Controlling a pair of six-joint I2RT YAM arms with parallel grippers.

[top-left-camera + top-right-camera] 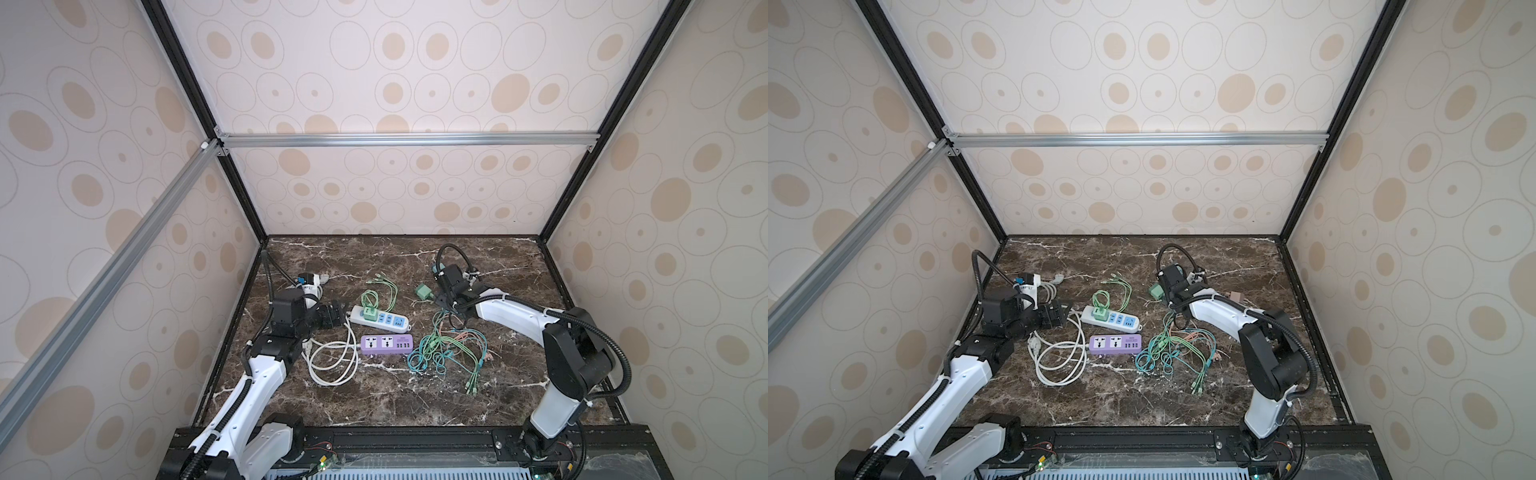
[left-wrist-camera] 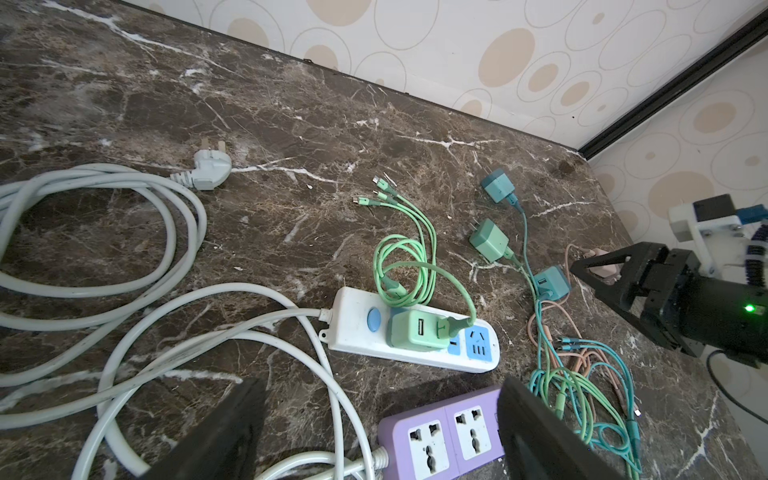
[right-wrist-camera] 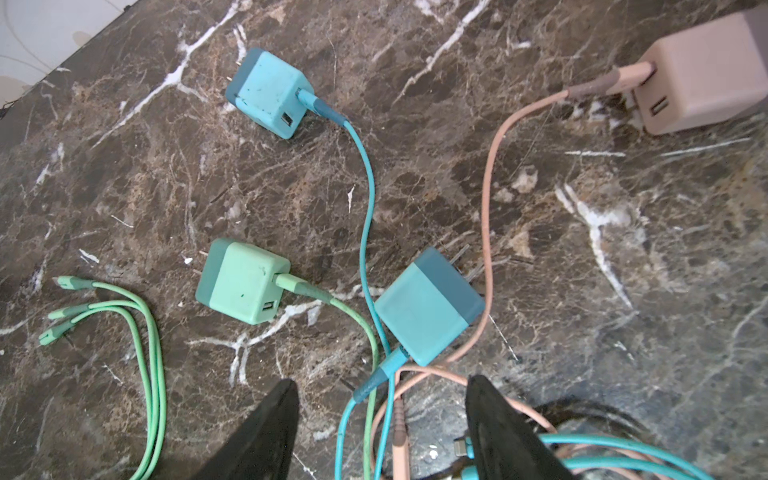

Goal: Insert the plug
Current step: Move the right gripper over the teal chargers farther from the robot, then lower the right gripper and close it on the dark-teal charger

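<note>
Just beyond spread right fingers [image 3: 257, 432], teal plug [image 3: 428, 307]; untouched

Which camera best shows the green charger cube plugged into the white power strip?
The left wrist view: the green charger cube sits close and unobstructed on the white power strip. Both top views show it small; the right wrist view misses it.

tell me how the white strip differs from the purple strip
The white strip is rounded with blue sockets; the purple strip is boxy with white socket faces. A green charger is plugged into the white strip; the purple strip's sockets are empty. Both lie flat on the table, each with a white cord.
</note>
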